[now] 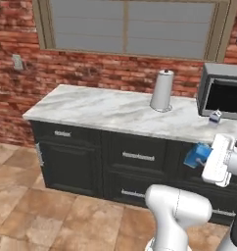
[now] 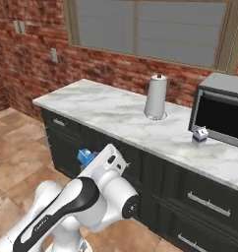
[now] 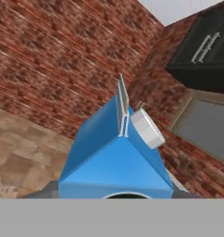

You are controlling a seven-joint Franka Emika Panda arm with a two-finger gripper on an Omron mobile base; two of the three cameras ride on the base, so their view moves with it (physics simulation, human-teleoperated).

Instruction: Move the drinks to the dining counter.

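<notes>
So the white arm is seen bent at the elbow, with its hand held out in front of the dark drawer fronts, below the level of the marble top. The tool (image 1: 201,158) is clamped on the blue carton (image 1: 195,155), which is carried in the air and touches nothing else. In the hand view the carton (image 3: 115,152) is looked at from its gabled top, with a white round cap on one slope and the thin top seam standing up. The finger tips are mostly hidden behind the carton there, just grey bits at the bottom corners can be made out.

In the right base view the carton (image 2: 84,157) is mostly covered by the white hand, so just a blue corner is seen. A small white-and-blue container (image 1: 215,116) is stood on the desk (image 1: 101,108) just in front of the microwave (image 1: 223,93); what it is exactly can't be made out at this size. The microwave is cut off by the frame edge in both base views.

A tall white paper towel roll (image 1: 162,90) is stood upright on the marble desk, well apart from the carton. Behind it a red brick wall with a big window (image 1: 130,27) is shown, and a wall outlet (image 1: 17,62) is seen to the left. The floor (image 1: 22,196) is laid with brownish tiles.
</notes>
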